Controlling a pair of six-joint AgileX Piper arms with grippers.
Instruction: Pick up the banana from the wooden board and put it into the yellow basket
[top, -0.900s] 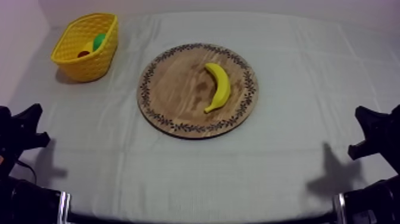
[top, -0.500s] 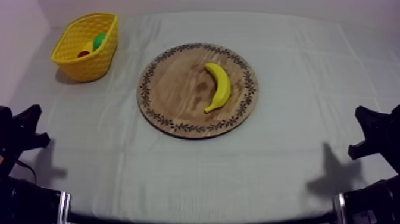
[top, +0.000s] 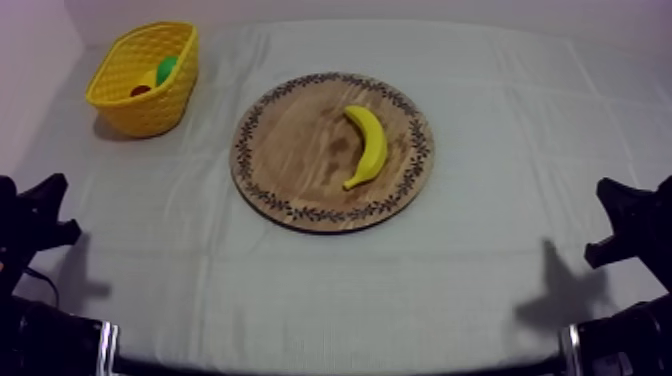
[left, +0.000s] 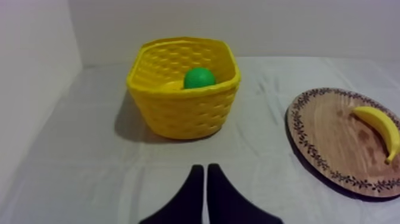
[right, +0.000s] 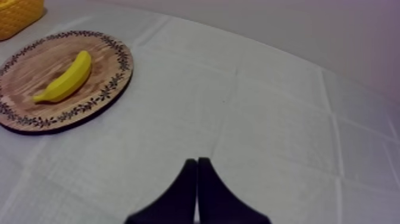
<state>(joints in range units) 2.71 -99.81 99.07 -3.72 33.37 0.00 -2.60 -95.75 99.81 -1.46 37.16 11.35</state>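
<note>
While no grasp is under way, the left gripper (left: 205, 168) and right gripper (right: 197, 161) hang in the air at their own edges of the cloth (top: 450, 280), each with its fingers pressed together as a narrow wedge, closed on nothing. The banana (top: 366, 145) lies flat on the wooden board (top: 290, 150), right of its middle, and the board sits mid-table, probably so either arm can reach it. The yellow basket (top: 120, 95) stands at the far left and holds a green round toy (left: 199, 78). It looks handier for the left arm. The banana is well apart from both pairs of jaws, ahead-right of the left and ahead-left of the right.
</note>
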